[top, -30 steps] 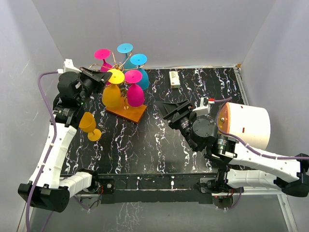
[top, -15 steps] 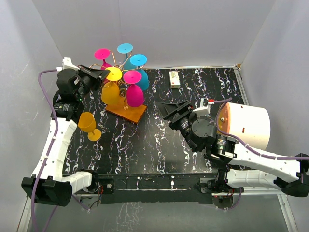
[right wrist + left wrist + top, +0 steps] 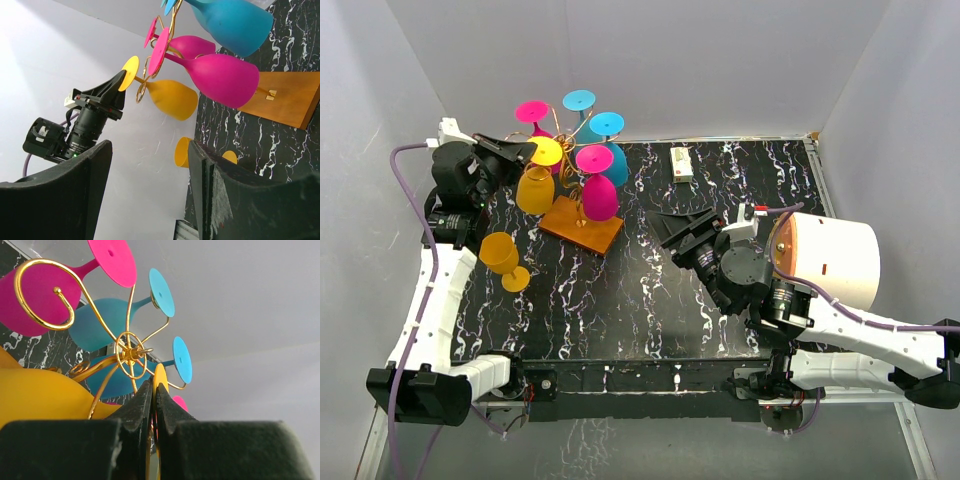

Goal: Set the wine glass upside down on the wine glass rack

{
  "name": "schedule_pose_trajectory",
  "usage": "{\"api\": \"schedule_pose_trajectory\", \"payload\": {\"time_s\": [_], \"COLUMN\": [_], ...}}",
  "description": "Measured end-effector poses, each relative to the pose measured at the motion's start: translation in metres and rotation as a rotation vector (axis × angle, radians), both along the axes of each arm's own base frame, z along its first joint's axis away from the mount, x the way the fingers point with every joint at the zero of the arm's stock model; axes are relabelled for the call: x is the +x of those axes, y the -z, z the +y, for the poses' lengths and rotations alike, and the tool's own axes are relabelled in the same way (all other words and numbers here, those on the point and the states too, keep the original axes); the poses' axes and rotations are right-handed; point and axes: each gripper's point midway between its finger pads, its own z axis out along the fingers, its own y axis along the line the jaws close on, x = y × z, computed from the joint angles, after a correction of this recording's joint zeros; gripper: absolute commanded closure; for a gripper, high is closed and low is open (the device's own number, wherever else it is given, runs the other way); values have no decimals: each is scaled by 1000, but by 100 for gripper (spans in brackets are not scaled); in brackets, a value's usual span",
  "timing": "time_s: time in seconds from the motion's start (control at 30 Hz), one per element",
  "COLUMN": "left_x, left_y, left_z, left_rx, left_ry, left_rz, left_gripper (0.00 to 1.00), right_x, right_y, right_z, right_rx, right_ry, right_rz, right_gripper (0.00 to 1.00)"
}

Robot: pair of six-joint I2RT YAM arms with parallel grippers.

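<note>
The wine glass rack (image 3: 563,128) is a gold wire tree on an orange-brown base (image 3: 582,226) at the back left. Pink and blue glasses hang on it upside down. My left gripper (image 3: 527,150) is shut on the round foot (image 3: 546,151) of a yellow wine glass (image 3: 534,190), held foot up at the rack's left side. In the left wrist view the gripper (image 3: 154,382) pinches the foot's edge (image 3: 160,376) right by the gold wire hub (image 3: 129,352). I cannot tell whether the foot rests on an arm. My right gripper (image 3: 672,228) is open and empty, mid-table.
A second yellow wine glass (image 3: 503,257) stands upright on the black marbled table near the left wall; it also shows in the right wrist view (image 3: 183,152). A small white box (image 3: 682,163) lies at the back. A big white cylinder (image 3: 830,258) stands at the right.
My left gripper has drawn a little to the left with the yellow glass, whose bowl now hangs left of the base. The right arm has barely moved.
</note>
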Motion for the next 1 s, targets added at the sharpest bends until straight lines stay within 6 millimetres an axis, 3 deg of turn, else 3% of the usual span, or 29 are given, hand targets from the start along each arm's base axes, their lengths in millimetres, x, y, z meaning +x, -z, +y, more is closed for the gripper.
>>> {"api": "schedule_pose_trajectory", "payload": {"time_s": [0.5,1.0], "left_x": [0,-21], "left_y": [9,1], "left_z": [20,26], "left_rx": [72,96], "left_ry": [-82,-102], "left_rz": [41,36], "left_gripper": [100,100], "right_x": [-1,1], "right_y": [1,3], "right_z": [-2,0], "right_rx": [-5,-11], "right_ry": [0,-1], "right_rz": [3,5], "right_gripper": [40,40]}}
